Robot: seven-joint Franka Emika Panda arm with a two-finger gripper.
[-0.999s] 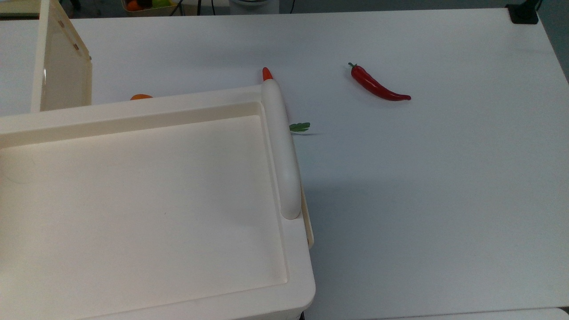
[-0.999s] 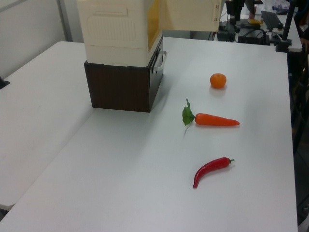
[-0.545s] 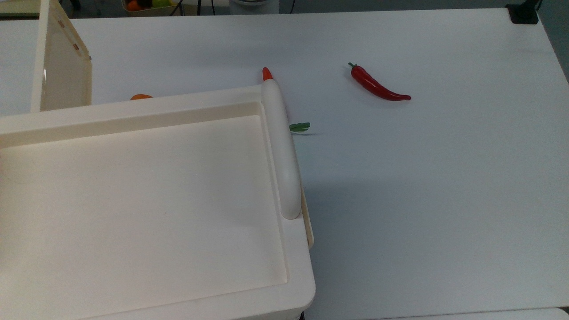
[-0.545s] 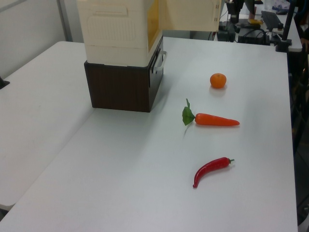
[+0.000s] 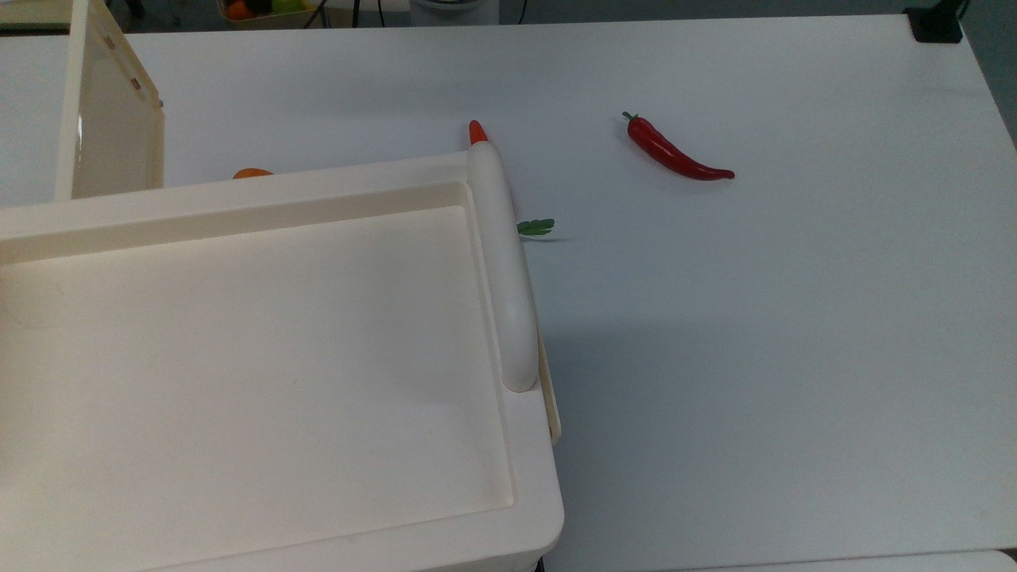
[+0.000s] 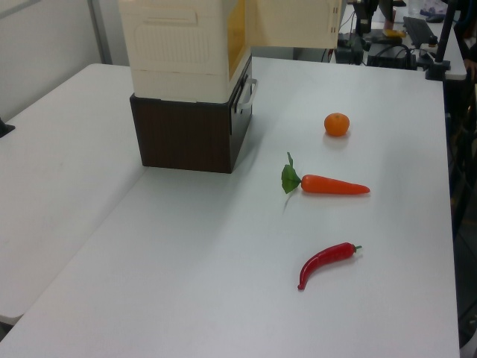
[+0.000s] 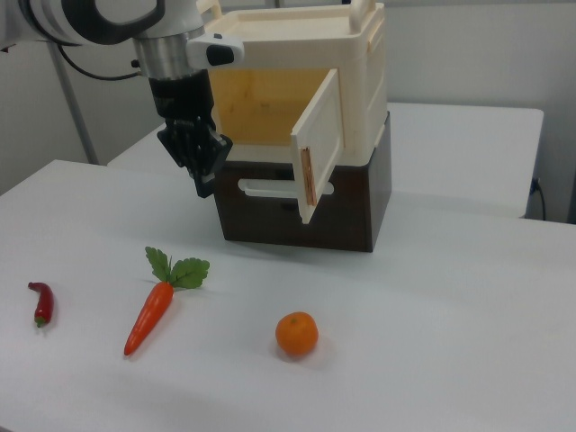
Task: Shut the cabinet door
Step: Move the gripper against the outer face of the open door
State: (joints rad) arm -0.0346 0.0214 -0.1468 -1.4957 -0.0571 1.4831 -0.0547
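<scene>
The cabinet is a cream unit standing on a dark brown box, and its front is open on a yellowish inside. The cabinet door is swung out, hinged at the right view's right side of the opening. It also shows in the top view as the cabinet door at upper left, and in the left view as the cabinet door at the top. My gripper hangs at the right view's left of the opening, shut and holding nothing, apart from the door. The cabinet's tray-like top and bar handle fill the top view's left.
On the white table lie a carrot with green leaves, an orange and a red chilli, all in front of the cabinet. The same carrot, orange and chilli show in the left view.
</scene>
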